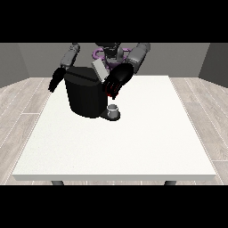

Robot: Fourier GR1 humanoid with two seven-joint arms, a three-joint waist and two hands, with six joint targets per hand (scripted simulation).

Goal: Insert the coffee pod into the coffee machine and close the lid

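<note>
We find the hand at the view's right (116, 82) in the upper middle of the frame, fingers curled downward; a red speck shows at its fingertips, perhaps the coffee pod, but we cannot tell. Just left of it, touching or nearly so, stands the coffee machine (85, 95), its grey lid (99, 70) tilted up. The hand at the view's left (55, 80) hangs beside the machine's far side, fingers unclear. We judge the right-side hand nearer the opening.

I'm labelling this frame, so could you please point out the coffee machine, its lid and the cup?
coffee machine (84, 98): front view, on its black body's front face.
lid (99, 69): front view, on the raised grey flap.
cup (113, 108): front view, on its grey side wall.
</note>
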